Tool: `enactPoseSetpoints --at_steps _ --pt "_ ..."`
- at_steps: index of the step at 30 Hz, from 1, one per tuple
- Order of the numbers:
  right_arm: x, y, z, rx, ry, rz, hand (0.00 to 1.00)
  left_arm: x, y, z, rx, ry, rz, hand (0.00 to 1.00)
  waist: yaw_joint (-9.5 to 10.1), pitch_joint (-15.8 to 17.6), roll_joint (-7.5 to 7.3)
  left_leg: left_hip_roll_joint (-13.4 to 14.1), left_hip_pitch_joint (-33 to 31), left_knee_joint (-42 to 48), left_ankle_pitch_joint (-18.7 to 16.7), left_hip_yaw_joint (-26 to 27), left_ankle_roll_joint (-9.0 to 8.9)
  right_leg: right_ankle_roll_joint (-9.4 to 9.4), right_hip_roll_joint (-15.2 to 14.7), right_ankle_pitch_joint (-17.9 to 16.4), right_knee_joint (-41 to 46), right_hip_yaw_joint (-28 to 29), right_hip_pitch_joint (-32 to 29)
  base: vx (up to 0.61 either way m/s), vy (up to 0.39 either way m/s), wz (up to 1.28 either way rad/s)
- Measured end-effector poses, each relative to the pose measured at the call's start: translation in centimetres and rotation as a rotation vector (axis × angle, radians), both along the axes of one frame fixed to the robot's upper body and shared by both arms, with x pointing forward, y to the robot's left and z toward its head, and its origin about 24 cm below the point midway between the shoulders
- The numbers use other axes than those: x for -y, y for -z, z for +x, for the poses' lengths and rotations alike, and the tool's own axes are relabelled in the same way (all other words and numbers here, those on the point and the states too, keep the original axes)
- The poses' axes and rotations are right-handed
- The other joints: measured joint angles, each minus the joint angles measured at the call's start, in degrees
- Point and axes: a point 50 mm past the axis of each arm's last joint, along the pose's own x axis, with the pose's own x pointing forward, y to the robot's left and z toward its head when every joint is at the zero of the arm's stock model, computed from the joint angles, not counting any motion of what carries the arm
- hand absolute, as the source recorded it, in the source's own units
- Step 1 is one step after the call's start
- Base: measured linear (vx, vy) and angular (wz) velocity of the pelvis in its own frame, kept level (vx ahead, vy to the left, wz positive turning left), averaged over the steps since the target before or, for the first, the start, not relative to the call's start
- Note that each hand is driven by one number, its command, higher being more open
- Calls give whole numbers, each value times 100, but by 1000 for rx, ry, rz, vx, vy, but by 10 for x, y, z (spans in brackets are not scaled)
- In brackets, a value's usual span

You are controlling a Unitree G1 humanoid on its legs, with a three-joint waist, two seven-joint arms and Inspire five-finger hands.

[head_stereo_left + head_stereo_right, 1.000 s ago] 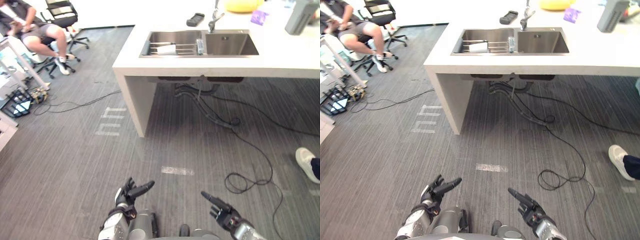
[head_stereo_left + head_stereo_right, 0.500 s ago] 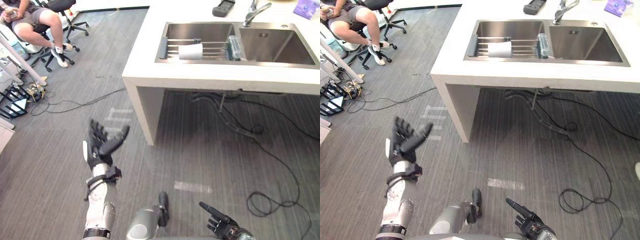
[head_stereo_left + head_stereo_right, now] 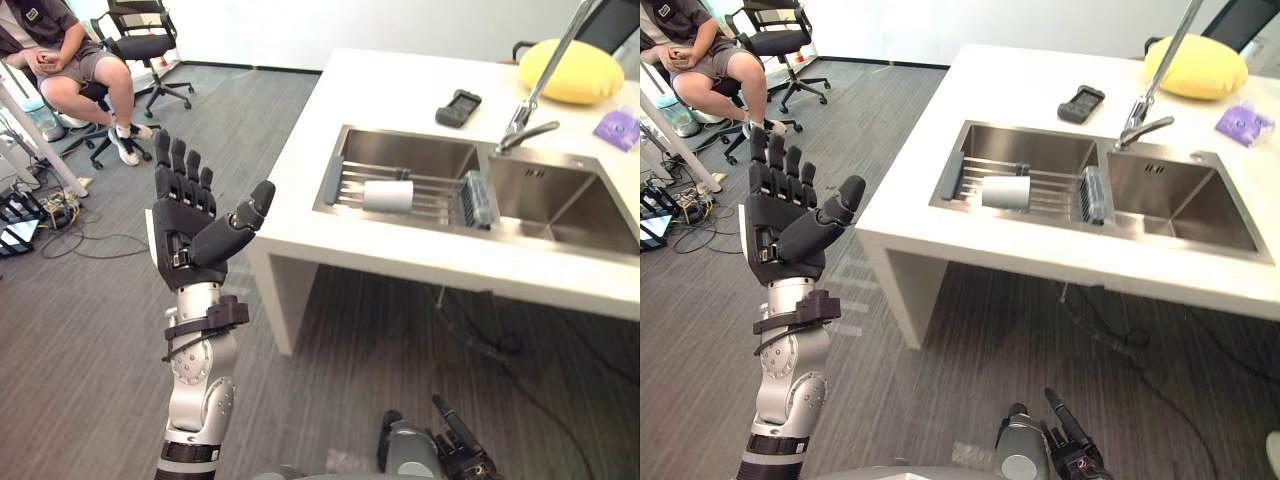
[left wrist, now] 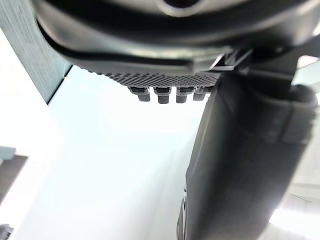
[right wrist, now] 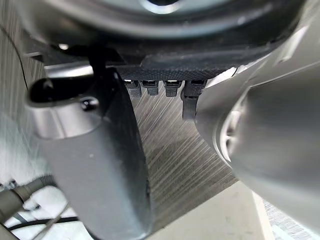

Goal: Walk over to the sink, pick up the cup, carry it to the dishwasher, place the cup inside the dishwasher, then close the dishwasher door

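A white cup (image 3: 388, 195) lies on its side on the wire rack in the left basin of the steel sink (image 3: 420, 152), also the cup (image 3: 1005, 191) in the right eye view. My left hand (image 3: 192, 229) is raised high at the left, fingers straight and spread, well short of the counter and holding nothing. My right hand (image 3: 459, 459) hangs low near the bottom edge with fingers straight, empty. In the left wrist view my thumb (image 4: 240, 165) stands out against a bright background.
The white counter (image 3: 400, 90) carries a dark remote-like device (image 3: 458, 107), a tap (image 3: 527, 115), a yellow cushion (image 3: 575, 70) and a purple packet (image 3: 617, 129). A person (image 3: 60, 60) sits on an office chair at far left. Pipes and cables run under the counter.
The camera has moved closer to the sink, which now looks larger. My left hand has risen higher with its fingers spread. The right hand stays low.
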Motion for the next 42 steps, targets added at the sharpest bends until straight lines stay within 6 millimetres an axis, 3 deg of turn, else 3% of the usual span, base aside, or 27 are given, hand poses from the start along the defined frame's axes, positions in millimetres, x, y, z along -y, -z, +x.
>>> enactPoseSetpoints --at_steps 1,2,10,14,16,17,18,19,21,22,23,25,29,31,32,33,36,42 --pt "2 1 -8 -19 0 7 100 7 -2 1 11 26 -19 100 17 -84 222 294 -62 88 -71 84 -105 -121 273 -142 -95 -128 62 144 -136 -10" --pt "-27 6 -58 -73 19 136 100 23 -30 9 117 121 0 100 28 -404 -135 177 46 -265 63 467 74 4 374 470 -1075 -121 399 144 -136 1" --pt "-28 6 -57 -70 16 124 100 27 -30 11 108 138 3 100 -43 -411 -126 240 95 -311 46 567 90 6 430 468 -1101 -64 398 0 -1 -4" --pt "-25 6 -52 -53 -21 84 100 40 -25 23 43 189 43 100 -245 -444 -15 396 210 -432 -1 731 17 -14 601 359 -1041 0 355 24 -37 -19" --pt "-18 3 -48 -36 -71 39 100 41 -13 31 -46 187 51 100 -413 -559 191 707 464 -502 -77 1036 -355 20 828 -159 -418 -140 220 113 -84 -42" --pt "-17 3 -48 -38 -87 27 100 41 -10 33 -67 184 57 100 -414 -576 212 758 490 -348 -97 1120 -466 2 863 -372 -221 -156 227 230 -145 -52" --pt "-14 3 -48 -48 -92 4 100 41 -2 38 -120 181 68 100 -454 -557 190 872 184 543 -136 1288 -596 -187 892 -640 -47 -116 243 230 -163 -23" --pt "-11 2 -49 -58 -90 -12 100 42 3 40 -163 183 74 100 -524 -544 214 974 -153 1246 6 1291 -770 -231 872 -735 -42 -135 321 239 -199 -7" --pt "1 1 -50 -78 -90 -49 100 49 10 41 -208 203 90 100 -548 -391 323 1173 -880 2942 785 1069 -540 -396 877 -864 -353 -87 731 261 -205 3" --pt "5 0 -49 -79 -92 -61 100 50 11 42 -212 202 102 100 -541 -294 350 1167 -1024 3266 804 957 -502 -434 899 -869 -427 -70 891 282 -155 -17" --pt "10 -1 -48 -76 -92 -76 100 51 12 42 -216 201 133 100 -533 -238 448 1078 -1340 3528 415 921 -481 -497 919 -939 -577 -38 1178 305 -148 -24" --pt "11 -1 -43 -63 -100 -86 100 49 10 43 -206 194 162 100 -499 -217 413 955 -1571 3374 241 1013 -382 -508 930 -950 -798 23 1492 317 -166 -30" --pt "10 -4 -15 6 -173 -107 100 46 -12 38 -121 183 189 100 -295 -194 375 602 -1959 2115 302 1215 -241 -480 1030 -959 -1185 359 1974 320 -82 -51" --pt "10 -6 -5 30 -184 -114 100 47 -19 38 -98 179 186 100 -247 -227 421 450 -1915 1238 878 1212 62 -323 1110 -1050 -1187 507 2056 262 47 -43" --pt "9 -6 -4 29 -195 -116 100 48 -21 38 -97 177 184 100 -262 -298 502 464 -1840 746 1258 1286 345 -201 1239 -1132 -1179 557 2097 214 101 -13" --pt "5 -4 -5 21 -189 -107 100 48 -20 38 -106 174 185 100 -274 -358 437 422 -1591 404 1188 1309 328 -130 1208 -1196 -1169 571 2133 253 115 -7" --pt "-8 -1 -9 3 -173 -74 100 45 -16 38 -150 134 165 100 -268 -390 141 37 -1201 -488 1420 1369 415 -12 943 -1308 -1167 579 2116 185 71 4" --pt "-8 2 -19 -42 -122 -69 100 39 10 42 -295 65 178 100 -258 -415 89 -320 -774 -1339 1670 1331 526 24 723 -1303 -1255 538 2242 119 54 9"
